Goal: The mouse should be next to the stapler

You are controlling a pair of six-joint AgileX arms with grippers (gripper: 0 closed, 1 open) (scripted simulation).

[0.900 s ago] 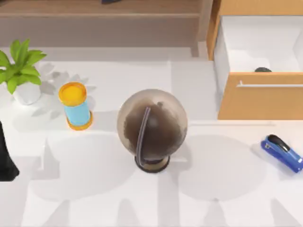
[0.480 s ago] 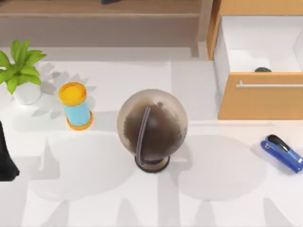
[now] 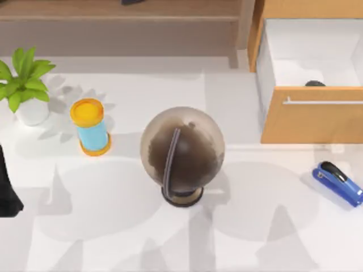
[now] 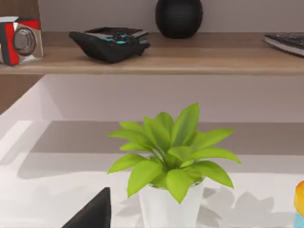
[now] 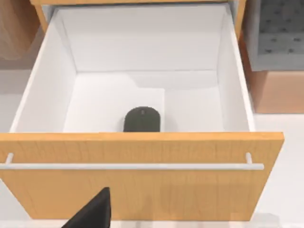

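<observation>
Matt mouse [image 5: 142, 119], wood-grain drawer [image 5: 142, 183].

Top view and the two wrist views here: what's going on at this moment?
Nothing is being held yet. The mouse lies inside the open drawer, just behind its front panel, and the right wrist camera looks down into that drawer. The stapler lies on the table at the right edge, in front of the drawer, so the two are apart. The left arm sits at the table's left edge, its camera facing the potted plant.
</observation>
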